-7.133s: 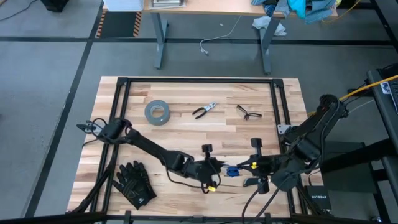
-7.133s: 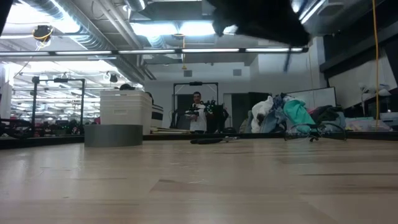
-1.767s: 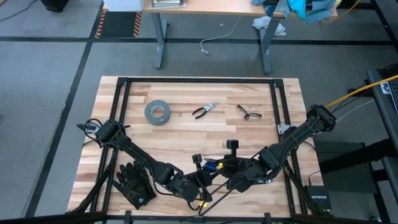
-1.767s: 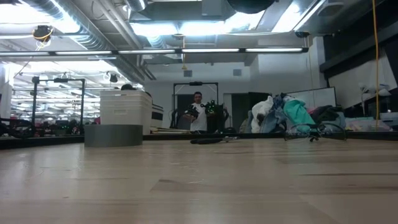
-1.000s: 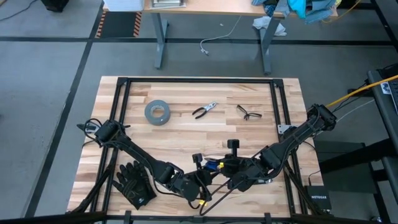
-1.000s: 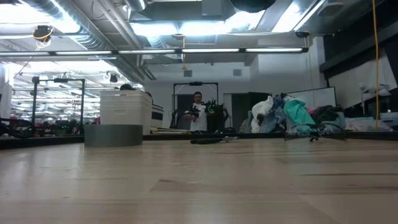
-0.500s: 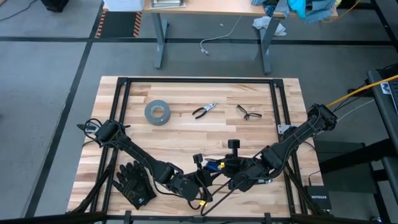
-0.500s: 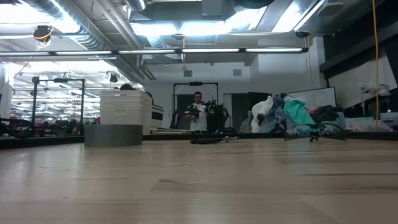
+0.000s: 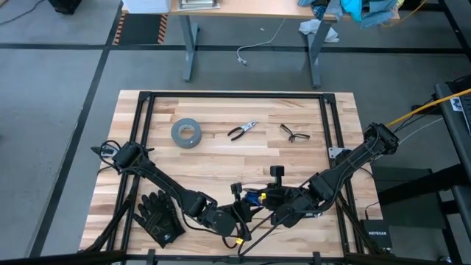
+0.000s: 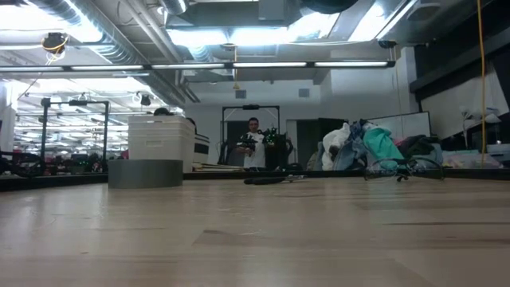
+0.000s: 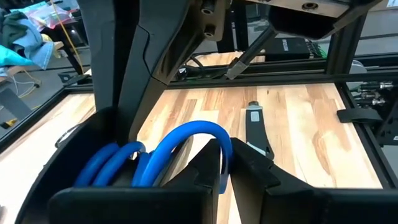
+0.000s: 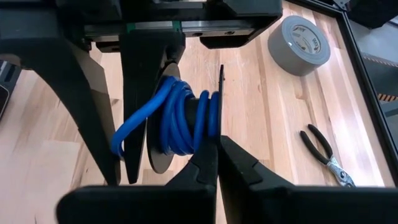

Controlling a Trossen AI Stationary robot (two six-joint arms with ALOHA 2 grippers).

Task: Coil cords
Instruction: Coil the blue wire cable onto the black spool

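The right gripper (image 12: 217,146) is pinched shut on the cords (image 12: 180,118), a small blue bundle held above the near edge of the table (image 9: 221,158). The left gripper (image 11: 227,158) meets them there, jaws just a crack apart around a blue loop.

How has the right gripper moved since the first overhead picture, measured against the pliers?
Yes. The right gripper has shifted left, from right of the pliers to roughly below them, meeting the left gripper at the cords.
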